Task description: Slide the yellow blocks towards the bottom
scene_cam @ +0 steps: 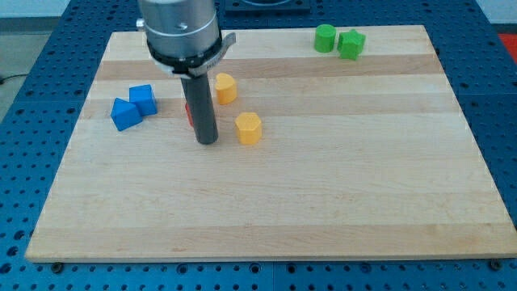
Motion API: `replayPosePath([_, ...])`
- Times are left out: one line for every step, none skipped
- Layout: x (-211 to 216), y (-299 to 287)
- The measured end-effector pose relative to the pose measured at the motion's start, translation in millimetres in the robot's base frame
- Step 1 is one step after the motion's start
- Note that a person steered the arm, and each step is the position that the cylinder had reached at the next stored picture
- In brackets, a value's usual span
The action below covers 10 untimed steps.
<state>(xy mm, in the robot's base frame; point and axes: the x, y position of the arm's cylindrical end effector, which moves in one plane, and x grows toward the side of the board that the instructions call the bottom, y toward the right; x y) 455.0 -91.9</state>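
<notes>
The wooden board (pixel 266 218) is lying nearest the camera, resting on a blue perforated table (pixel 24 267). My tip (pixel 208 141) is standing just to the view's left of the lower yellow hexagonal block (pixel 249 128), near but apart; there are no fingers to report on this rod. The upper yellow block (pixel 225 88) is sitting beside the rod's right. A red block (pixel 188 113) is showing partly behind the rod. Two blue blocks (pixel 134 107) are touching at left; two green blocks (pixel 339 40) are sitting together at top right.
</notes>
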Motion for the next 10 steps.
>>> replayPosePath([-2.1,1.3])
replayPosePath([-28.1,-26.0])
replayPosePath([-50.9,-39.0])
replayPosePath([-68.3,-36.3])
replayPosePath([-81.8,-27.1])
replayPosePath([-125.9,-16.7])
replayPosePath([-166.7,0.8])
replayPosePath([-178.5,1.8])
replayPosePath([-141.8,1.8])
replayPosePath([-113.4,16.6])
